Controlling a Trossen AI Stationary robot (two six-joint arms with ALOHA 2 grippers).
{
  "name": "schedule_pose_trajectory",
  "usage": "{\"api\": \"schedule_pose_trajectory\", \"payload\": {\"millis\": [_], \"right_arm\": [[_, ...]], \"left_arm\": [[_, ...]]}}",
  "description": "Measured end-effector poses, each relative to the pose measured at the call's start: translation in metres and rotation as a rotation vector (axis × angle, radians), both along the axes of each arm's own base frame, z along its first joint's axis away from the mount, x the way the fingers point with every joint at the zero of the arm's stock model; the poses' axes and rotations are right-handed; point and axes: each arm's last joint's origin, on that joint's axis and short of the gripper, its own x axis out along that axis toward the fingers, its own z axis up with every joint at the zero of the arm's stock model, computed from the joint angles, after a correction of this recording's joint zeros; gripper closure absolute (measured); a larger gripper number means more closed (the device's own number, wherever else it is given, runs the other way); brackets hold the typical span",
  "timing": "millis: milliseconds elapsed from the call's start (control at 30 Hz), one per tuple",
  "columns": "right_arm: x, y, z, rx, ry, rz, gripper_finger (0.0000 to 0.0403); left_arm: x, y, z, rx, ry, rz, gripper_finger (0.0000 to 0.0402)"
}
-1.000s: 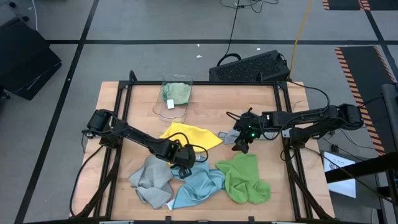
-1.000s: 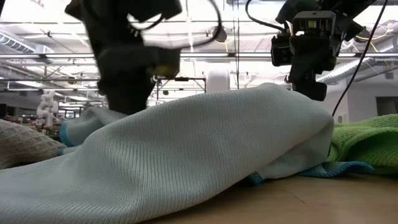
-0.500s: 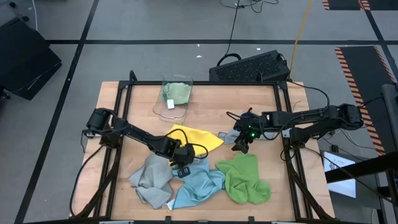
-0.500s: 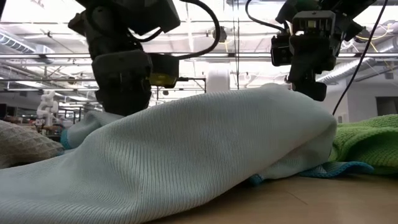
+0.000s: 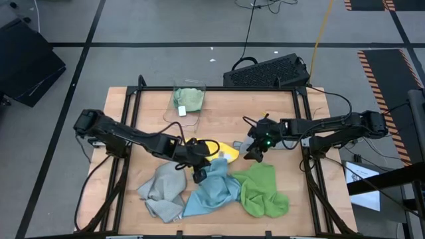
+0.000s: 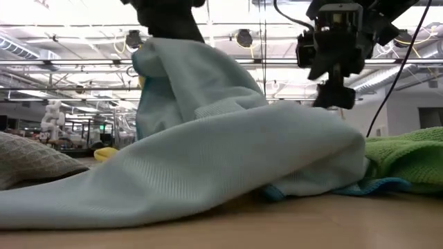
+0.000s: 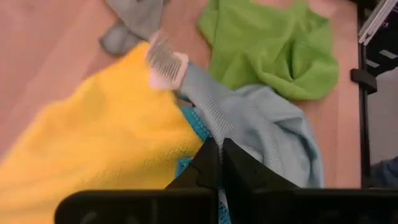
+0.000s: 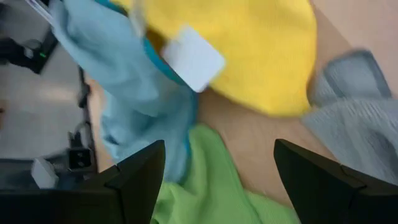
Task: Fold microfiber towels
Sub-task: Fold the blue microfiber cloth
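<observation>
While nothing on the wooden table (image 5: 279,113) looks folded yet, a start is being made on the light blue ribbed microfiber towel (image 5: 214,191), which is pinched in the clenched left gripper (image 5: 198,174) and lifted by one part near the middle of the table, the rest trailing down toward the near edge; in the low view it can be seen hanging up off the wood like a little tent (image 6: 208,159). Part of the crumpled yellow microfiber towel (image 5: 219,149) is caught in the middle of the table too, just beside the blue one, and from the left wrist view it can't be told for sure whether some yellow is nipped along with the blue. The right gripper (image 5: 254,155) is held over the middle of the table toward the right edge, jaws spread and holding nothing. The bright green towel (image 5: 262,191) is bunched near the front edge, right of the blue, and a grey towel (image 5: 161,192) is heaped on the blue one's other side. A pale green towel (image 5: 189,99) is stuffed in the clear plastic bin (image 5: 182,118) by the far edge. So pretty much the whole job is judged to be left.
</observation>
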Motion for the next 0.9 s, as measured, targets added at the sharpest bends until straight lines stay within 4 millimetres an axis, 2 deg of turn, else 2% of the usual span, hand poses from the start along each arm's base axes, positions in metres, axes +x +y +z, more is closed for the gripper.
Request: {"api": "schedule_pose_trajectory", "payload": {"millis": [467, 600, 733, 900], "right_arm": [[0.022, -0.001, 0.036, -0.038, -0.457, 0.036, 0.0112], [0.025, 0.002, 0.043, -0.061, -0.543, 0.059, 0.0112], [0.025, 0.006, 0.042, -0.069, -0.537, 0.082, 0.0112], [0.024, 0.009, 0.031, -0.059, -0.436, 0.095, 0.0112]], "left_arm": [[0.008, -0.002, 0.044, 0.203, -0.158, -0.187, 0.0394], [0.009, 0.001, 0.051, 0.229, -0.178, -0.2, 0.0397], [0.01, 0.006, 0.051, 0.237, -0.175, -0.188, 0.0394], [0.012, 0.008, 0.053, 0.253, -0.198, -0.193, 0.039]]}}
